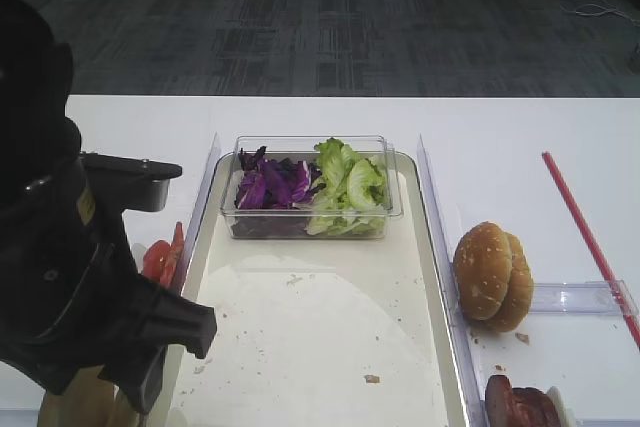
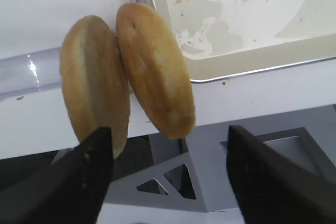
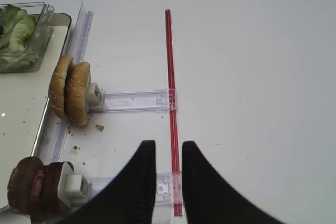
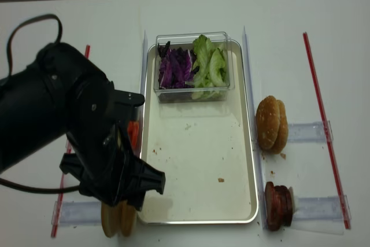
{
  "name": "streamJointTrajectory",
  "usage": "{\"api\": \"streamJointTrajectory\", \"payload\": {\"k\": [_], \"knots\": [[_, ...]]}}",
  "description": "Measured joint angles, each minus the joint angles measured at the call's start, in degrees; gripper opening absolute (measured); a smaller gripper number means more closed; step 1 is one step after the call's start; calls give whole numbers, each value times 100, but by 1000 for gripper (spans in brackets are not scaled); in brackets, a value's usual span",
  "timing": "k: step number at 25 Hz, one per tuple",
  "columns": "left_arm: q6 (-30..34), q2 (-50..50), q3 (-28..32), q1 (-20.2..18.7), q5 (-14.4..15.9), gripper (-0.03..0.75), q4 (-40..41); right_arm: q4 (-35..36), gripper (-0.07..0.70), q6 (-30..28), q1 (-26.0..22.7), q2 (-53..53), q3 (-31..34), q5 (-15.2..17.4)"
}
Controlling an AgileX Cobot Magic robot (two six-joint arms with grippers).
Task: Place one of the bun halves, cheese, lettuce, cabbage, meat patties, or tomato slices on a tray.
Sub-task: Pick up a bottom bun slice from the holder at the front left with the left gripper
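1. Left gripper (image 2: pixel 168 177): jaws spread wide and empty, one dark finger (image 2: pixel 86 177) low left and the other low right in the left wrist view. It hangs just over the bun halves (image 2: pixel 126 72), not touching them.
2. Bun halves: two plain halves standing on edge, pressed side by side in a narrow clear holder (image 2: pixel 29 72), just outside the tray's left rim at its near corner. In the realsense high view they (image 4: pixel 118 219) show below the left arm (image 4: pixel 69 125).
3. Right gripper (image 3: pixel 169 174): fingers stand a little apart with nothing between them, above the white table (image 3: pixel 262 77) beside a red strip (image 3: pixel 170 77).
4. Tray (image 4: pixel 199 143): long, metal-rimmed, crumb-flecked surface bare in the middle. A clear plastic box (image 4: pixel 192 65) sits at its far end holding cabbage (image 4: pixel 175 67) on the left and lettuce (image 4: pixel 209 65) on the right.
5. Tomato slices (image 4: pixel 133 132): on edge, just outside the left rim, partly hidden by the arm.
6. Right of the tray: sesame buns (image 4: pixel 272 124) and meat patties (image 4: pixel 278 205), each on edge in holders.
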Motion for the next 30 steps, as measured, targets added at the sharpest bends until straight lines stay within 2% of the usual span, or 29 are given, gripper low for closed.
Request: {"api": "streamJointTrajectory", "payload": {"k": [6, 12, 16, 25, 30], "knots": [[0, 370, 0, 0, -107, 466, 0, 0, 153, -12, 0, 0, 0, 0], [0, 759, -10, 0, -408, 466, -17, 0, 153, -20, 0, 0, 0, -11], [0, 988, -10, 0, -501, 463, -103, 0, 153, -20, 0, 0, 0, -11], [-67, 1233, -10, 0, -557, 375, -13, 0, 153, -20, 0, 0, 0, -11], [-264, 1233, -10, 0, -413, 300, 278, 0, 153, -20, 0, 0, 0, -11]]}}
